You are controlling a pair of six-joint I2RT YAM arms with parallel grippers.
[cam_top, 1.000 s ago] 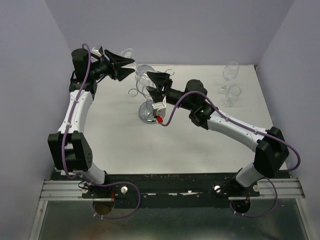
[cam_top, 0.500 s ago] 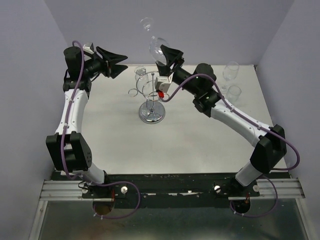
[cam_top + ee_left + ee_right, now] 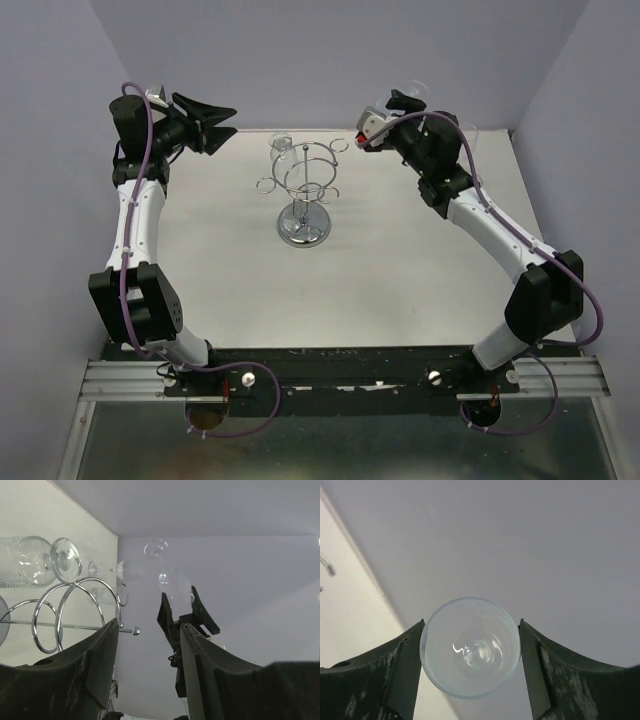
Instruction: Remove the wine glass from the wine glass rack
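Glass (image 3: 175, 586) clear of rack (image 3: 305, 180) — right tool (image 3: 470, 647) clamped on bowl, aloft. Left tool (image 3: 148, 630) wide, empty. Next — lower, stand glass on worktop (image 3: 400, 270).

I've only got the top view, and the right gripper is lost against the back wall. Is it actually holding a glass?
Observer: Yes. The right wrist view shows the glass clamped by its bowl in the right gripper.
Operator: Is the rack empty?
Observer: No. The left wrist view shows a second glass hanging bowl-down in one ring.
Operator: Left gripper free?
Observer: Open, nothing between its fingers.
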